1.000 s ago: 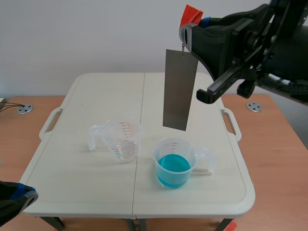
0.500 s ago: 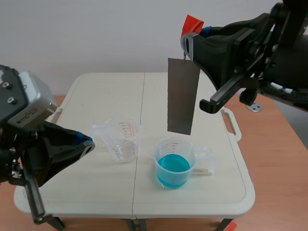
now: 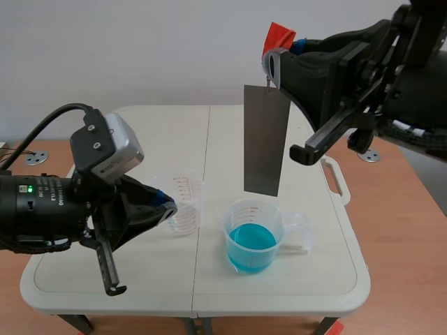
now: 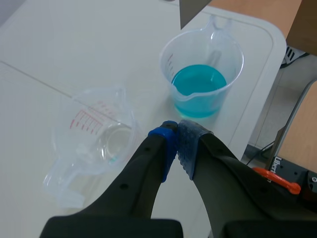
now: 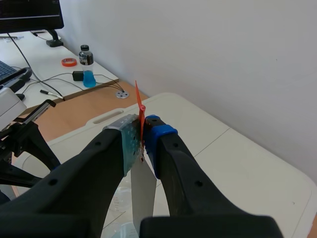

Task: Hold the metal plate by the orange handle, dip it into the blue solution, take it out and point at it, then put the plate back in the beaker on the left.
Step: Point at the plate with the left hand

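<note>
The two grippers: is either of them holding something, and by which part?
The right gripper pinches the orange handle at the top of the metal plate, which hangs below. The left gripper is shut on nothing.

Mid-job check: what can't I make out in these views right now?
Scene view: the left beaker's handle side, hidden behind the left gripper.
Right wrist view: the metal plate's lower end, hidden by the right gripper's fingers and the picture edge.
Left wrist view: all but one plate corner, cut off by the edge.
Plate wetness: too faint in every view.
</note>
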